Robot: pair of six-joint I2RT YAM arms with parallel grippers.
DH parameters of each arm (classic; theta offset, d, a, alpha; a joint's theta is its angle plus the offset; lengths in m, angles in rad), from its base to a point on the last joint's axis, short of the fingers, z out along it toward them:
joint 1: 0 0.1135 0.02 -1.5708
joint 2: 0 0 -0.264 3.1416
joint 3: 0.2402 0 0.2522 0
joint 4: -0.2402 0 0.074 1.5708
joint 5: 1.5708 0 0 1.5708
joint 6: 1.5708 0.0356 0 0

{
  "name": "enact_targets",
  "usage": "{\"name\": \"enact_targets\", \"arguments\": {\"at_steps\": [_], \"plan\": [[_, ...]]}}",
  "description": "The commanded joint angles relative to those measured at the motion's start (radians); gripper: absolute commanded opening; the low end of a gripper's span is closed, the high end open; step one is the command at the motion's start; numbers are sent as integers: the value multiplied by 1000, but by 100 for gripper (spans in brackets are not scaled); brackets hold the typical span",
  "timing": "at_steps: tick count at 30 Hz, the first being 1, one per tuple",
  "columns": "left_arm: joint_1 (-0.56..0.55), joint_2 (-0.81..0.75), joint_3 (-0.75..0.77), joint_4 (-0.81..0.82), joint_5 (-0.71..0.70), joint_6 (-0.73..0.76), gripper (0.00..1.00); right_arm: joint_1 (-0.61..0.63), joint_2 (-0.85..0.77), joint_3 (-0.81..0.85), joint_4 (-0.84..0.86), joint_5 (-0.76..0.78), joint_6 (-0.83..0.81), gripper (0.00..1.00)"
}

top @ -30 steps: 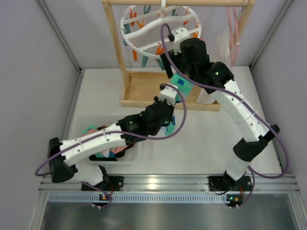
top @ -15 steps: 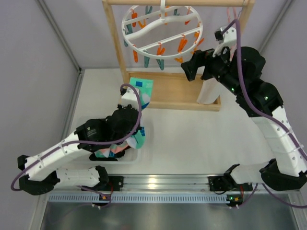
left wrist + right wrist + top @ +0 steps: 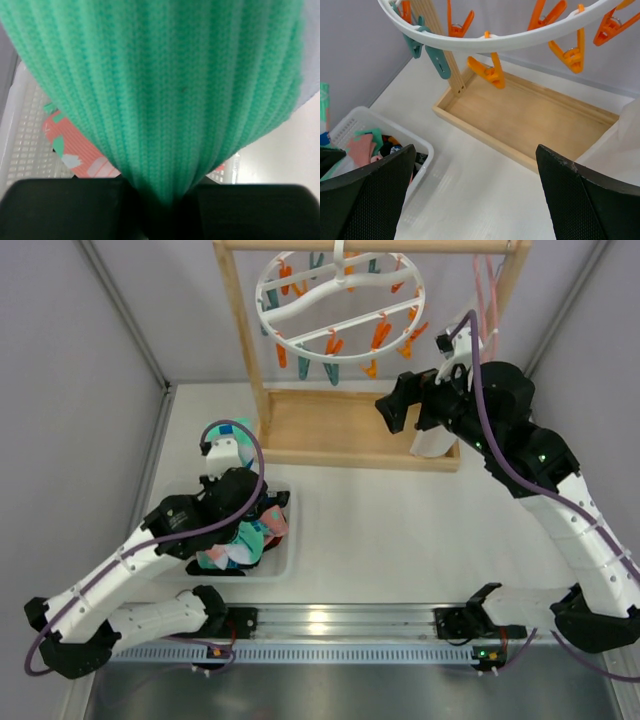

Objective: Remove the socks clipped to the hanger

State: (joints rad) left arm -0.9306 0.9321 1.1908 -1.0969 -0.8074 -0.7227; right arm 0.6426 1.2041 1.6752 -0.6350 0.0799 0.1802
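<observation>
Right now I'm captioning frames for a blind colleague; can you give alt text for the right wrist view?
The right gripper, jaws wide open and empty, looks past the white hanger ring, whose orange and teal pegs hang bare. Below lie a wooden tray base and, at lower left, a white basket holding socks.

Hanger (image 3: 335,297): white round ring, curved crossbars, orange and teal pegs dangling; hung by its hook from the wooden rack (image 3: 240,330).
Teal-green sock (image 3: 165,90): ribbed, bunched, above the white basket (image 3: 350,120).
Pink sock (image 3: 361,148): in the basket with other socks.
</observation>
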Motion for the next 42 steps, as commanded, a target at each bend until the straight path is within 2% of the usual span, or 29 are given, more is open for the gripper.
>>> {"name": "enact_targets", "arguments": {"at_steps": [1,5,11,16,18,22,27,29,30,34,35,37,42], "plan": [[76,5,-60,12,-9,-43,0,-14,-40,-18,67,-26,16,99],[168,-7,-186,120,143,-99,0,-14,-49,-55,87,-45,25,99],[297,-79,-382,120,275,-293,0,-14,-89,-112,92,-48,21,99],[409,0,-499,179,457,-313,0,-15,-118,-150,84,-46,15,100],[459,31,-517,213,535,-311,0,-14,-126,-158,84,-51,12,99],[538,131,-540,253,643,-282,7,-15,-141,-187,84,-74,10,99],[621,197,-527,278,737,-259,7,-15,-159,-213,74,-115,-1,99],[651,209,-525,282,769,-256,10,-15,-178,-227,81,-112,-1,99],[661,218,-525,281,778,-254,12,-15,-185,-233,83,-109,-1,99],[693,215,-508,278,803,-233,31,-15,-209,-267,86,-108,-2,100],[693,208,-498,278,801,-227,45,-15,-216,-272,84,-106,-1,99],[693,179,-462,266,780,-215,59,-15,-225,-276,83,-101,-1,99],[693,151,-347,187,666,-192,71,-15,-225,-258,71,-95,-10,99]]}}
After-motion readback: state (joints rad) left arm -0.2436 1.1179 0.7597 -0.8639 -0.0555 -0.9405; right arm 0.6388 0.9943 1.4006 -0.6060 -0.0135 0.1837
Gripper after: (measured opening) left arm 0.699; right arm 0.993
